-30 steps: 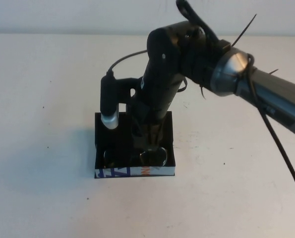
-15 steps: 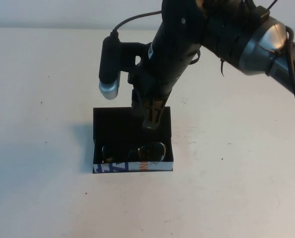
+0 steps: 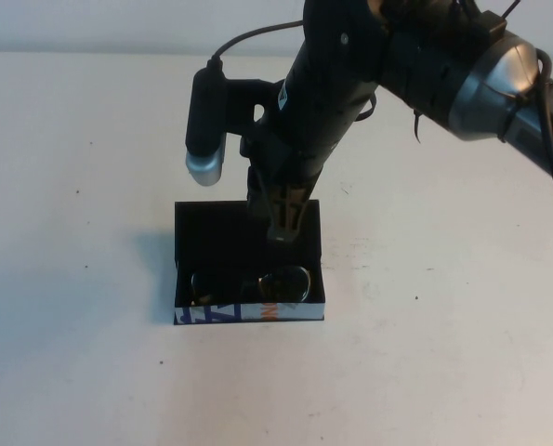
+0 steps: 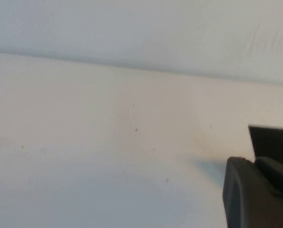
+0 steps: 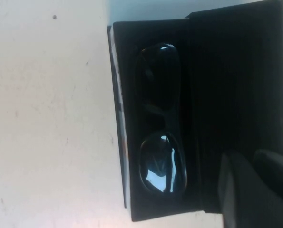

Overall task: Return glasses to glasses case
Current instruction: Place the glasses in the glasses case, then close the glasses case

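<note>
The glasses point(image 3: 257, 284) lie in the near part of the open glasses case point(image 3: 248, 232), long axis crosswise. Just beyond and above them hangs the right hand point(image 3: 281, 226), fingers pressed together, empty. The left hand point(image 4: 258, 192) sits apart over bare worktop point(image 3: 81, 186); grip unclear.

Even, soft light on our pale table point(image 3: 90, 372); the glasses case point(image 3: 248, 251) throws a faint shadow leftward, its interior dark beneath our right gripper point(image 3: 282, 223).

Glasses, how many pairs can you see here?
1. The glasses lie inside the open glasses case, along its printed side. The right end effector hangs just above the case, holding nothing. The left end effector is elsewhere over bare table.
</note>
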{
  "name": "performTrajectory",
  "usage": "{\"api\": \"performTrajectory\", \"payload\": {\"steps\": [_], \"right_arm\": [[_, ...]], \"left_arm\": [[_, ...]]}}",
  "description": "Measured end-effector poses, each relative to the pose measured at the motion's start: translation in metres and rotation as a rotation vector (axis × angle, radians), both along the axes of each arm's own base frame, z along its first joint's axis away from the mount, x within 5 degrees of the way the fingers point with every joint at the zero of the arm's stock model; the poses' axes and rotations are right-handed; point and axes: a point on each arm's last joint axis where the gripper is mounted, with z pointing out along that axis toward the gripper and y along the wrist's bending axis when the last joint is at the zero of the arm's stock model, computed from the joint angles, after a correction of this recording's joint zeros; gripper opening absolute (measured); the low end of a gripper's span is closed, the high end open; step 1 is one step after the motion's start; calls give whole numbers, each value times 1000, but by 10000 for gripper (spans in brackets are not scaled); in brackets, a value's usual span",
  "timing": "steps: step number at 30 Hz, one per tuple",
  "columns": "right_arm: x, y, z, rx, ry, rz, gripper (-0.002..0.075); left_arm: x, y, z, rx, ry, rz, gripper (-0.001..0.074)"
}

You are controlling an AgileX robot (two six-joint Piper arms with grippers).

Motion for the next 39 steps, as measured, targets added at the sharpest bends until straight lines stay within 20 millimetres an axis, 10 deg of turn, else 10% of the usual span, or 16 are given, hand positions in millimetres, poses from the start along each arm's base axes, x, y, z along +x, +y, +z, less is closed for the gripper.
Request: {"api": "performTrajectory", "payload": {"steps": [12, 22, 39], "right_arm": [[0, 0, 0, 2, 4, -9, 36], [12, -5, 3, 98, 36, -265, 31], [55, -30, -13, 298, 207, -720, -11]], "left_arm": [[6, -6, 16, -338, 138, -22, -1], [67, -44, 69, -55, 473, -265, -1], [143, -125, 0, 301, 692, -502, -1]]}}
